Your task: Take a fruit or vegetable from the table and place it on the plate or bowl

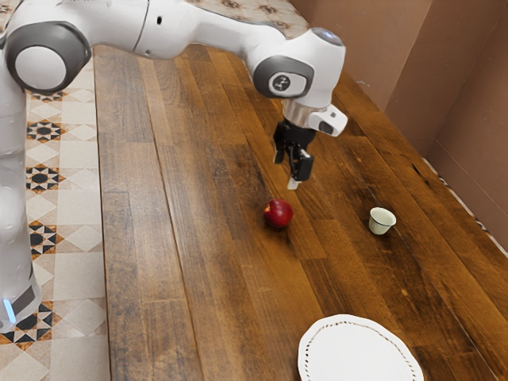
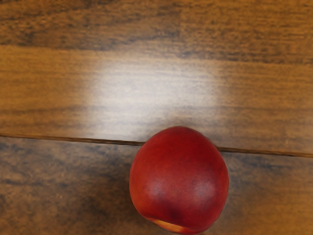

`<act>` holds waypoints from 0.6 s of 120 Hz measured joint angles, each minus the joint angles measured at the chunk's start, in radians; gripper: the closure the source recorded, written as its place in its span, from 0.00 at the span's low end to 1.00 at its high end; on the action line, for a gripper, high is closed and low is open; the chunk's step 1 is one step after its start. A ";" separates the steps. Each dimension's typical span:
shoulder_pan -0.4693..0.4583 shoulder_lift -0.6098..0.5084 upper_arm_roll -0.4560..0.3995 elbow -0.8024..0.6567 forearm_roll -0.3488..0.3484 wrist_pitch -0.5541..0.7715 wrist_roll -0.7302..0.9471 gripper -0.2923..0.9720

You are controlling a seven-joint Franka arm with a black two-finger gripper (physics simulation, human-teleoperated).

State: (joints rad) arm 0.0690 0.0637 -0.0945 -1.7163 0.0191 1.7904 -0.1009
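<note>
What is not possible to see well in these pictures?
1. Plate: exterior view, its near part is cut off by the lower edge.
2. Cup: exterior view, too small to tell whether anything is inside.
3. Fruit: both views, its kind is unclear, and its own body hides its underside.
4. Arm: exterior view, the left and upper edges cut off parts of it.
</note>
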 joint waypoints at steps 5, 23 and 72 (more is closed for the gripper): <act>0.000 0.001 0.000 -0.025 0.004 0.034 0.008 0.23; 0.003 -0.004 0.000 -0.071 0.012 0.112 0.031 0.23; 0.003 -0.022 -0.003 -0.207 0.011 0.248 0.071 0.23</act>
State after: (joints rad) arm 0.0720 0.0417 -0.0980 -1.9228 0.0301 2.0388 -0.0296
